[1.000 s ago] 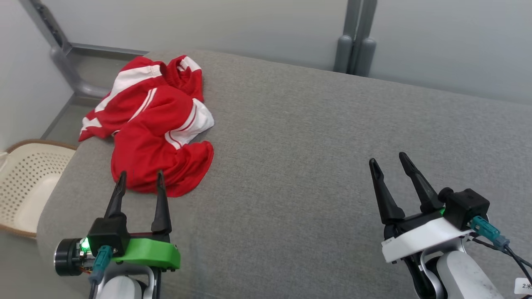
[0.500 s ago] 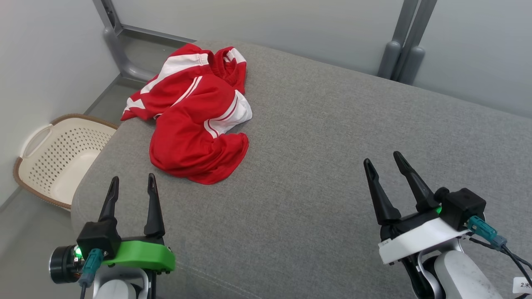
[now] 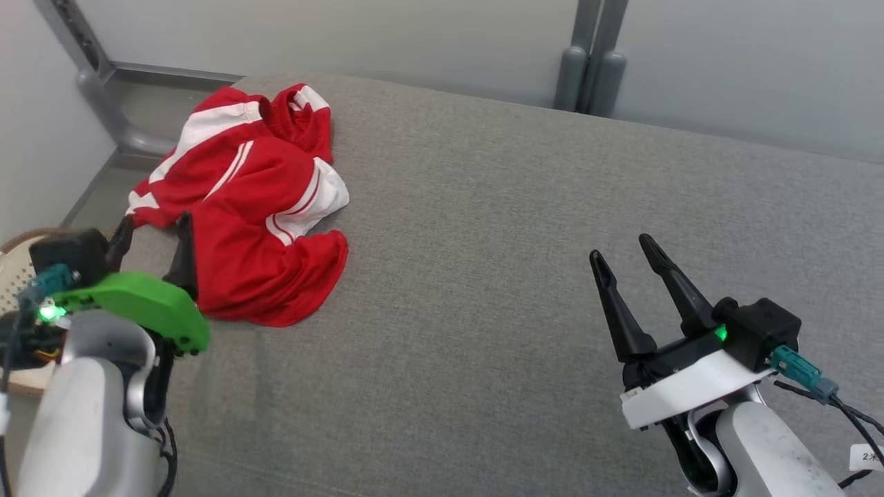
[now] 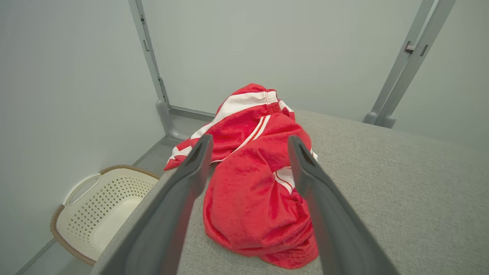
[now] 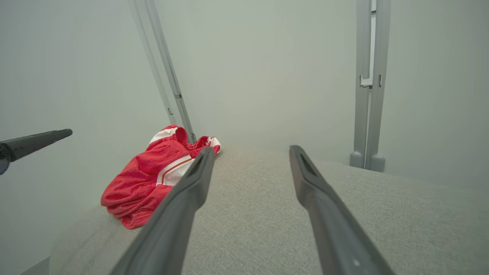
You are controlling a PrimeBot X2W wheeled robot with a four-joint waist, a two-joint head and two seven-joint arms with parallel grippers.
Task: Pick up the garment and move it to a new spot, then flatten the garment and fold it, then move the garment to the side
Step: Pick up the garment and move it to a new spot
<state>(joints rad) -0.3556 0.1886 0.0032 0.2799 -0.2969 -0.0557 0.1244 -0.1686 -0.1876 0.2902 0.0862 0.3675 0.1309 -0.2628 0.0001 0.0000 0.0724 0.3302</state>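
- The grey padded surface stretched beneath and ahead of both pincers.
- The red-and-white garment lay crumpled on it, directly ahead of the left pincer and just beside its fingertips. Whether a finger touched the cloth could not be told. From the right pincer it lay well apart, ahead and to the left.
- A cream perforated basket stood on the floor, lower than the left pincer and off to its left.
- The left pincer's jaws stood spread wide, with nothing held.
- The right pincer hovered over bare surface, its jaws equally wide and empty.
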